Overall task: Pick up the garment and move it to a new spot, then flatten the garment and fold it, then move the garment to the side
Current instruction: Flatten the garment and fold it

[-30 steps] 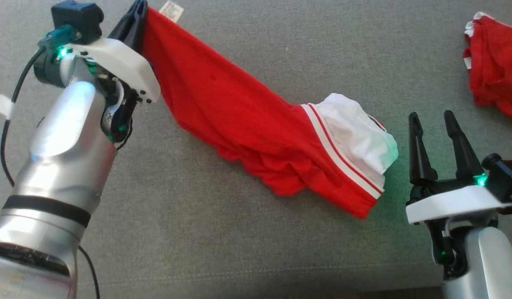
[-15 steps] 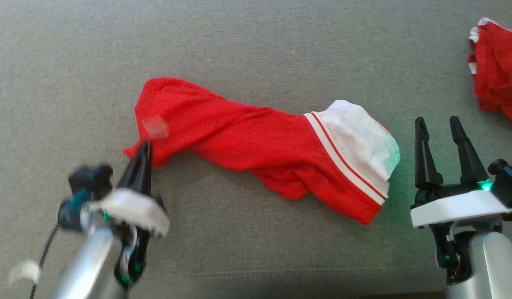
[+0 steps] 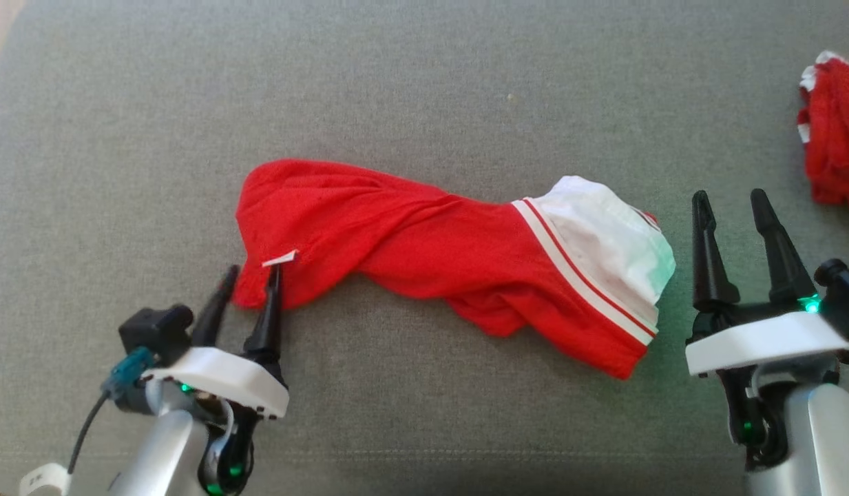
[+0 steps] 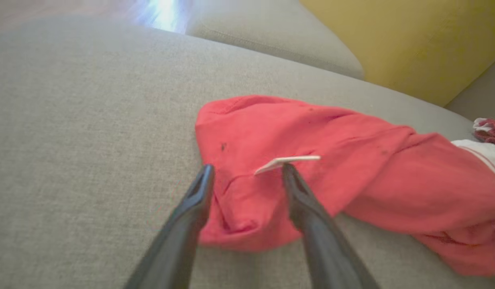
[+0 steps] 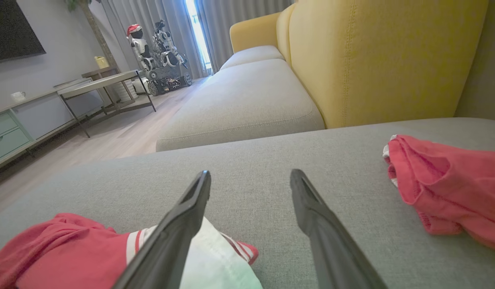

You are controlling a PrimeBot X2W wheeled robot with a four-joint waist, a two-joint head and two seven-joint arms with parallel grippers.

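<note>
A grey sofa cushion [image 3: 424, 76] makes the working surface. Behind it stands a yellow backrest [image 5: 383, 60], and past a second grey seat [image 5: 239, 104] the room opens to a pale wood floor [image 5: 123, 136], a low table [image 5: 106, 82], curtains [image 5: 231, 16] and another robot [image 5: 159, 36] parked by the window.

The garment [image 3: 410, 241] lies in a twisted band across the middle of the cushion. It is red for most of its length, with a white striped end [image 3: 603, 241] towards the robot's right.

The left gripper [image 3: 254, 270] is released. Its two fingers stand apart, straddling the garment's near left corner, which lies slack on the cushion between them. The tip of its inner finger sits right at a small white label [image 4: 287, 161] (whether it actually touches is hard to tell). The right gripper [image 3: 729, 195] is also spread wide and holds nothing, its fingers just beside the white end but apart from it.

A second red garment [image 3: 834, 151] is bunched at the far right edge of the cushion, well apart from the first. Bare grey fabric stretches beyond the garment and out to the left, where the cushion's rounded corner meets the floor. A seam [image 3: 465, 451] runs along the cushion's near edge.
</note>
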